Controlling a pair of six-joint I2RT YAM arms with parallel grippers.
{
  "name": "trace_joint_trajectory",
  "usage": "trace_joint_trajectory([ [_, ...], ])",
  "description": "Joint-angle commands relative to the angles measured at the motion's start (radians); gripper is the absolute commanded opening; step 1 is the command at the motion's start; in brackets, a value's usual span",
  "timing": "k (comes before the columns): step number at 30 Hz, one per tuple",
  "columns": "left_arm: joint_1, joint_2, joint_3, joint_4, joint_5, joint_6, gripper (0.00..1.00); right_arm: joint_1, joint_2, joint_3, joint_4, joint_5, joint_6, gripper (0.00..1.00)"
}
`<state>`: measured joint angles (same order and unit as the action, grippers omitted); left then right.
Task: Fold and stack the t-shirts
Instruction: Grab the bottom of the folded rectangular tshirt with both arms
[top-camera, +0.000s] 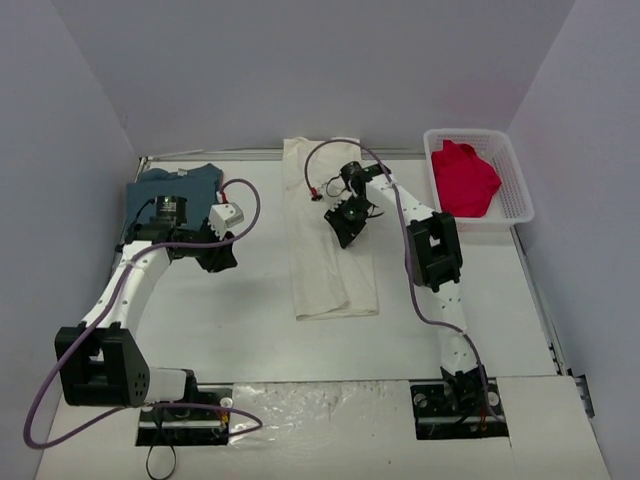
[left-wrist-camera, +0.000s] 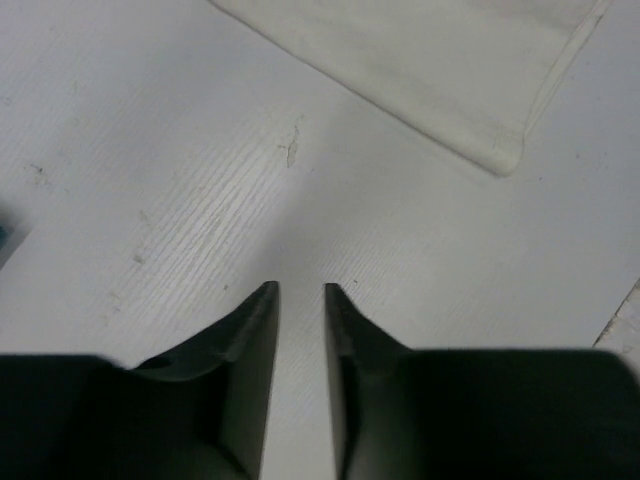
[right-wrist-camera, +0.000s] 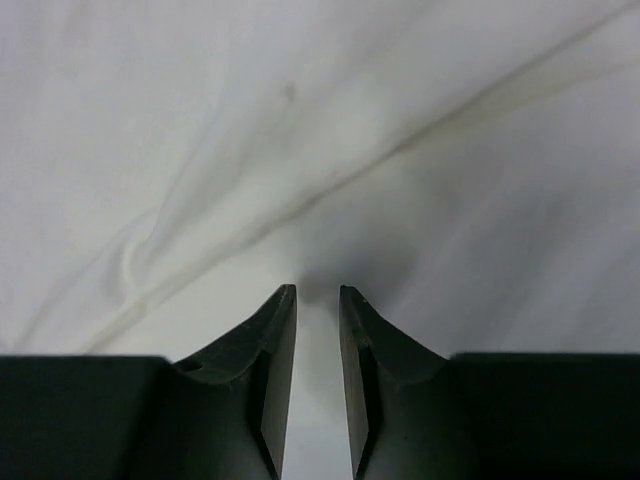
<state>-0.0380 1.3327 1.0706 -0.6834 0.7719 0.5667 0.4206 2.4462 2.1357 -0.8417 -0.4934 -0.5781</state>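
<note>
The cream-white t-shirt (top-camera: 330, 270) lies as a long folded strip down the middle of the table. My right gripper (top-camera: 350, 235) hovers over its upper half, jaws a narrow gap apart with nothing between them; in the right wrist view the gripper (right-wrist-camera: 317, 292) points at wrinkled cream cloth (right-wrist-camera: 250, 130). The teal-blue t-shirt (top-camera: 160, 185) lies at the back left, partly under my left arm. My left gripper (top-camera: 215, 260) is beside it over bare table, slightly open and empty (left-wrist-camera: 300, 290); a corner of the cream shirt (left-wrist-camera: 450, 70) lies ahead of it. The red t-shirt (top-camera: 465, 180) sits in the basket.
The white lattice basket (top-camera: 522, 190) stands at the back right against the wall. Grey walls close in the table (top-camera: 250, 310) on three sides. Purple cables loop over both arms. Both arm bases sit at the near edge.
</note>
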Motion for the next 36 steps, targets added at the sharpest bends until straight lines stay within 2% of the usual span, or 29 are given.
trace_joint_trajectory([
  [1, 0.015, -0.082, 0.005, -0.048, 0.11, 0.073, 0.3, -0.025, -0.249, -0.155, -0.03, -0.028, -0.048, 0.23],
  [2, 0.015, -0.11, 0.0, -0.047, 0.109, 0.073, 0.35, -0.028, -0.292, -0.19, -0.027, -0.03, -0.045, 0.38],
  [5, 0.027, -0.141, -0.011, -0.009, 0.054, 0.041, 0.47, -0.028, -0.461, -0.323, -0.025, -0.013, -0.029, 0.57],
  [6, 0.033, -0.144, -0.014, 0.001, 0.032, 0.012, 0.49, -0.028, -0.502, -0.362, -0.016, 0.022, -0.025, 0.67],
  [9, 0.082, -0.153, -0.026, 0.037, 0.003, -0.031, 0.51, -0.028, -0.654, -0.515, 0.042, 0.111, 0.024, 0.71],
  [12, 0.093, -0.145, -0.031, 0.071, 0.004, -0.031, 0.52, -0.029, -0.693, -0.612, 0.085, 0.148, 0.098, 0.73],
  [14, 0.09, -0.118, -0.026, 0.068, 0.0, -0.034, 0.53, -0.029, -0.705, -0.632, 0.09, 0.156, 0.119, 0.82],
  [17, 0.093, -0.075, -0.003, 0.044, -0.029, -0.048, 0.57, -0.037, -0.751, -0.687, 0.14, 0.203, 0.141, 0.89],
  [19, 0.099, -0.073, -0.026, 0.062, -0.077, -0.073, 0.58, -0.051, -0.812, -0.755, 0.197, 0.229, 0.152, 1.0],
  [21, 0.113, -0.093, -0.075, 0.134, -0.135, -0.131, 0.6, -0.098, -0.863, -0.816, 0.283, 0.22, 0.109, 1.0],
  [22, 0.124, -0.108, -0.087, 0.151, -0.137, -0.139, 0.6, -0.127, -0.875, -0.838, 0.317, 0.216, 0.116, 1.0],
  [23, 0.145, -0.119, -0.101, 0.185, -0.141, -0.148, 0.61, -0.193, -0.885, -0.853, 0.355, 0.149, 0.115, 1.0],
  [26, 0.177, -0.154, -0.147, 0.231, -0.118, -0.153, 0.62, -0.239, -0.877, -0.876, 0.391, 0.081, 0.141, 1.0],
  [31, 0.205, -0.188, -0.224, 0.295, -0.157, -0.152, 0.63, -0.249, -0.846, -0.873, 0.383, 0.15, 0.141, 1.0],
  [36, 0.224, -0.101, -0.195, 0.239, -0.134, -0.123, 0.64, -0.252, -0.822, -0.907, 0.382, 0.066, 0.132, 1.0],
])
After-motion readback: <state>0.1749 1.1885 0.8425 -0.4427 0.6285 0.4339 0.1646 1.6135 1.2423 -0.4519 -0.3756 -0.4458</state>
